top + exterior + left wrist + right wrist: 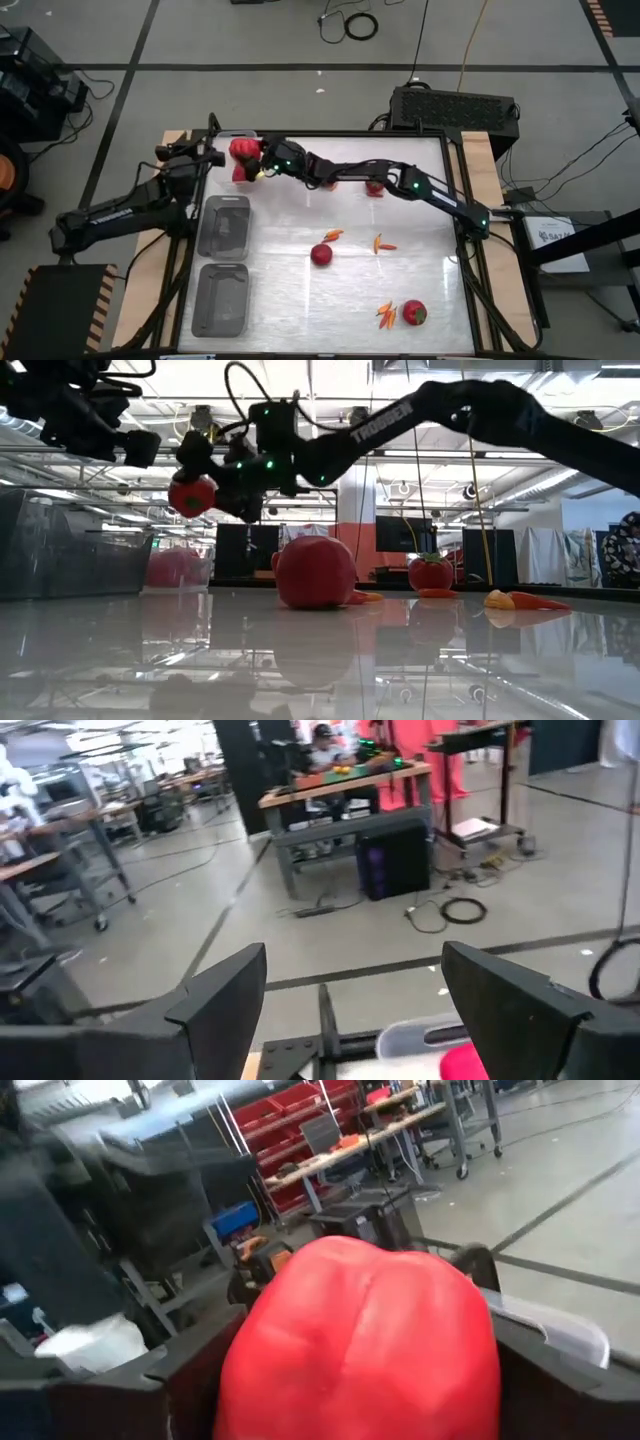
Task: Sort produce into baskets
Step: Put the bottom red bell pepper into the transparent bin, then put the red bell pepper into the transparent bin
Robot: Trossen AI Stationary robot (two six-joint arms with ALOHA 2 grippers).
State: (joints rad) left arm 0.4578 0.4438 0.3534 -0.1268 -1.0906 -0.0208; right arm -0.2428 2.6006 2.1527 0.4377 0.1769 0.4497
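Right gripper [252, 166] clamped wide on a round red bell pepper [244, 150], held aloft.
Left gripper [212, 157] just beside it, fingers apart, empty; clear rectangular plastic bin [224, 226] below on the desk [300, 300].

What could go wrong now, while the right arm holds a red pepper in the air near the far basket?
1. The right gripper holds the red pepper high above the table; if the jaws slip, it may fall outside the far basket.
2. The left gripper waits open close beside the right gripper; the two arms might collide.
3. A pepper dropped from that height may bounce or roll.
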